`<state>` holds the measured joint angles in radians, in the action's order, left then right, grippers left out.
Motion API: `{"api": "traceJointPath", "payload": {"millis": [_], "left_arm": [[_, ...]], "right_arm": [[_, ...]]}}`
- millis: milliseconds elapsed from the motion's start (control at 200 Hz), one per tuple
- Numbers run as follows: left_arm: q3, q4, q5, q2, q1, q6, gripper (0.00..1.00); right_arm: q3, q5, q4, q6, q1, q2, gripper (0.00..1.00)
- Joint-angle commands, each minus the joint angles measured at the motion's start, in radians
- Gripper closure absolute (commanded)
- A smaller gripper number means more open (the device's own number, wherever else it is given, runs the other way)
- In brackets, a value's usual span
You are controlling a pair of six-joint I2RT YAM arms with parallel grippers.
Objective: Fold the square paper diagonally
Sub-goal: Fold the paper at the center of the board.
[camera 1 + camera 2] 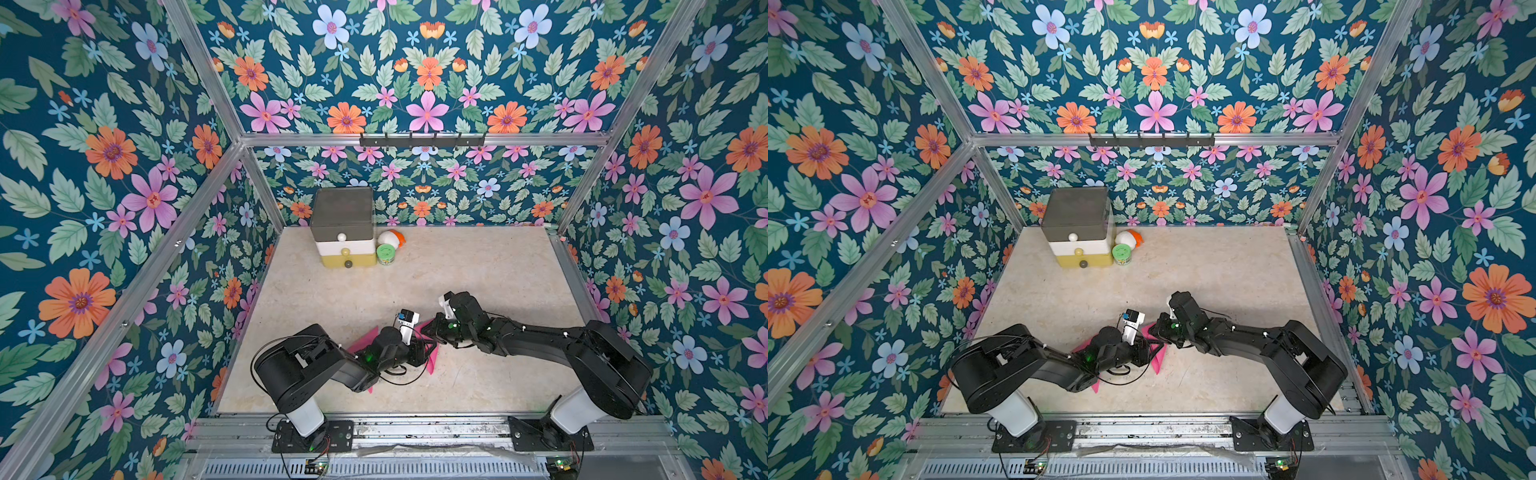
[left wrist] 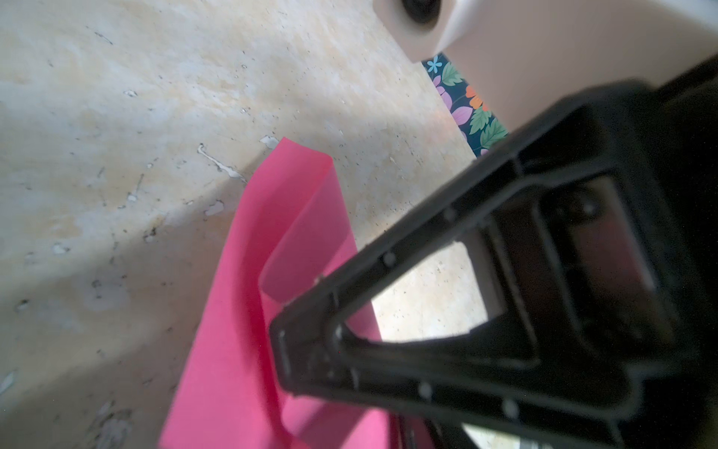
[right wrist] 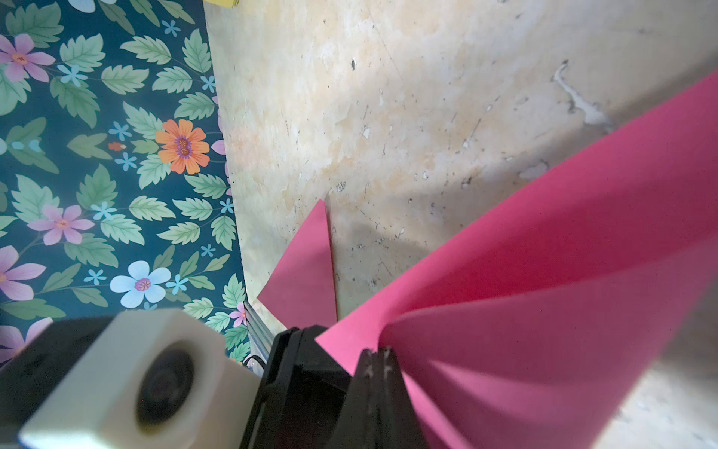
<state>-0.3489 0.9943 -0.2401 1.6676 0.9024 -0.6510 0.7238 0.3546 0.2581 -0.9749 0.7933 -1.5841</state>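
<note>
The pink square paper (image 1: 432, 359) lies on the beige table under both arms, partly hidden in both top views (image 1: 1159, 358). My right gripper (image 3: 377, 355) is shut on one corner of it and holds that corner up, so the sheet bows upward (image 3: 544, 291). Another corner (image 3: 307, 272) lies flat on the table. The left wrist view shows the paper (image 2: 233, 330) curling into the tip of the right gripper's finger (image 2: 311, 350). My left gripper (image 1: 419, 349) sits right beside the right gripper (image 1: 430, 328), over the paper. Its jaws are hidden.
A three-drawer box (image 1: 343, 232) stands at the back of the table, with a green-lidded can (image 1: 387, 254) and a white and orange object (image 1: 391, 237) beside it. Floral walls and an aluminium frame enclose the table. A black hook rail (image 1: 422, 139) hangs on the back bar.
</note>
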Motion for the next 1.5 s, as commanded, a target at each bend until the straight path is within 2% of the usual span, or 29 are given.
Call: {"api": "traceJointPath", "payload": {"millis": [0, 315, 680, 1285, 1495], "left_arm": [[-0.008, 0.006, -0.016, 0.004, 0.000, 0.008, 0.51], [-0.014, 0.001, -0.026, 0.009, 0.000, 0.009, 0.53], [-0.018, 0.000, -0.033, 0.014, 0.000, 0.009, 0.62], [-0.035, -0.020, -0.037, 0.027, 0.000, 0.006, 0.57], [-0.041, -0.023, -0.047, 0.032, 0.000, 0.005, 0.58]], "right_arm": [[0.000, -0.022, 0.040, -0.016, 0.001, 0.004, 1.00], [0.022, -0.036, 0.048, -0.029, 0.000, -0.023, 1.00], [0.023, -0.032, 0.068, -0.039, 0.001, -0.045, 1.00], [-0.019, -0.037, 0.056, -0.017, 0.003, -0.025, 1.00], [-0.014, -0.040, 0.063, -0.018, 0.004, -0.033, 1.00]]}}
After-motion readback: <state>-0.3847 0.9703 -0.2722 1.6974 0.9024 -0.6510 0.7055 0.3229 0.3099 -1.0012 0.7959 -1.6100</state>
